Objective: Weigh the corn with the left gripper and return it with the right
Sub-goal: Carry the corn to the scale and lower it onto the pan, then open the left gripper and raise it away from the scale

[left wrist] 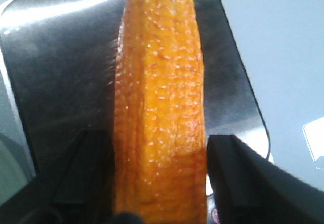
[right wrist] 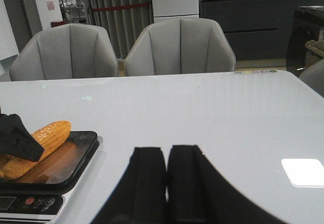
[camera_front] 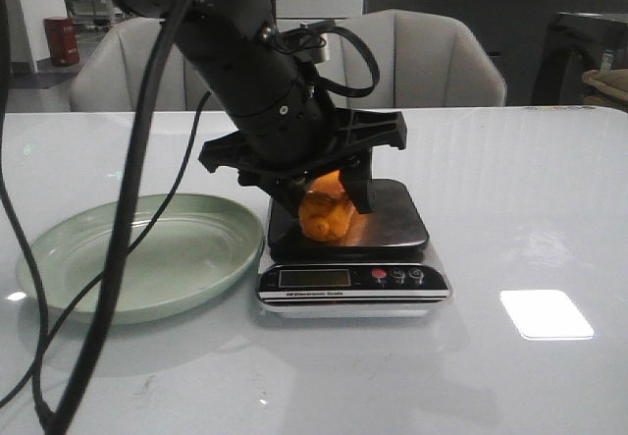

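I'm at the weighing step: the left end effector (camera_front: pixel 319 194) straddles the corn (camera_front: pixel 326 214) on the scale (camera_front: pixel 392 221), frame centre, fingers seemingly just released. Next I'd lift clear; the right end effector (right wrist: pixel 167 183) sits clenched, empty.

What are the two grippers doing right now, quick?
Left gripper: fingers on either side of the corn lying on the scale; grip cannot be told.
Right gripper: closed, holding nothing.

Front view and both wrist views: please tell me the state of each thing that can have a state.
Orange-yellow corn cob: lying on the scale, between the left fingers.
Black left gripper: jaws astride the cob; grip cannot be told.
Black right gripper: shut, empty.
Steel kitchen scale: carries the cob; display unreadable.
Pale green plate: empty.
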`<state>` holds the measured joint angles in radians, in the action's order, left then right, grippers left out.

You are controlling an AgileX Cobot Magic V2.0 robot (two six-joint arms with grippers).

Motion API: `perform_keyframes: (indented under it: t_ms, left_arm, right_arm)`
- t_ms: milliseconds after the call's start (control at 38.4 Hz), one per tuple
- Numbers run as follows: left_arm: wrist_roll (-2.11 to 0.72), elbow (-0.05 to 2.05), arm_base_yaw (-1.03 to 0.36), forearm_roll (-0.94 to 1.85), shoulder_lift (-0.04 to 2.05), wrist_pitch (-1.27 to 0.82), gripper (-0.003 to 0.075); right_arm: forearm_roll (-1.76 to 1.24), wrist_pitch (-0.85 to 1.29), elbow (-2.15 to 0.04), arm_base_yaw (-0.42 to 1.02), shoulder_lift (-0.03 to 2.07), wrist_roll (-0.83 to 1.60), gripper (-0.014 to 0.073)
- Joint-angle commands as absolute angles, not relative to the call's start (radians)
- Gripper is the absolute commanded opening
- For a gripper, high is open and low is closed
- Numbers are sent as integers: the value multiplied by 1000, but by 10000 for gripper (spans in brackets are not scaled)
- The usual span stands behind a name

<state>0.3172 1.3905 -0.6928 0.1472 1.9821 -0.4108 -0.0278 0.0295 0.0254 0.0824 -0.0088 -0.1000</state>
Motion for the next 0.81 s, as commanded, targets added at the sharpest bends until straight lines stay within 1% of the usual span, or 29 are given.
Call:
perform_keyframes:
  t_ms: [0,156,338,521,781]
  left_arm:
    - [319,1425,-697,157,1904,-399,482]
    - [319,1416,-697,141,1837,-426,482]
    - [319,1331,-695,82,1693,-426,482]
    - [319,1190,-695,35,1515,-413,482]
    - [319,943,-695,-54,1199,-405,482]
  right_arm:
    - [-16,-56,36,78,-28,-92,165]
    - [-16,-56,36,78,-28,-92,165]
    - [-16,-56,36,78,-28,-92,165]
    - [-16,-56,36,78,-28,-92,165]
    - [-16,-56,36,78,-28,-92,165]
